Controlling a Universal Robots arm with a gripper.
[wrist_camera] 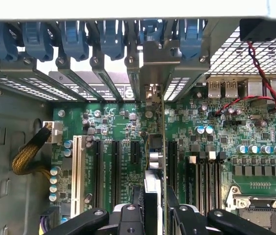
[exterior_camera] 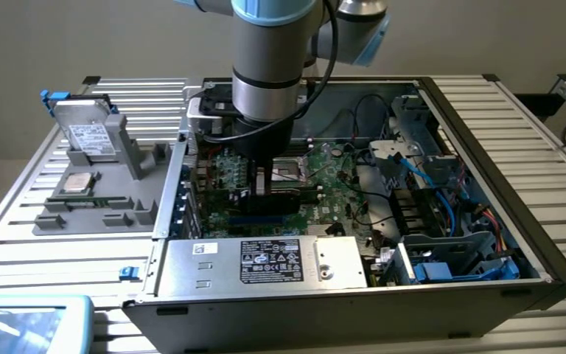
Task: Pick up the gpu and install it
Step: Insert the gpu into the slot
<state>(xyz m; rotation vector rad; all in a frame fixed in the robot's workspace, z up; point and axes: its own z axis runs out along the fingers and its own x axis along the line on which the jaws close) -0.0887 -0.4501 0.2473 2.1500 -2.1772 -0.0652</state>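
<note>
Green-board gpu (exterior_camera: 293, 198) stands edge-on, clenched in our fingers (wrist_camera: 128, 218), long axis 9-to-3 in the exterior view, bracket (wrist_camera: 153, 56) toward 9, motherboard (wrist_camera: 118, 127) below.

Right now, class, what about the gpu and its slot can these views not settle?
- Exterior view: lower edge of the gpu and the slot beneath, hidden by the gripper and arm.
- Wrist view: the gpu's faces; it stands edge-on.
- Wrist view: whether it is seated; the gripper hides the contact.
</note>
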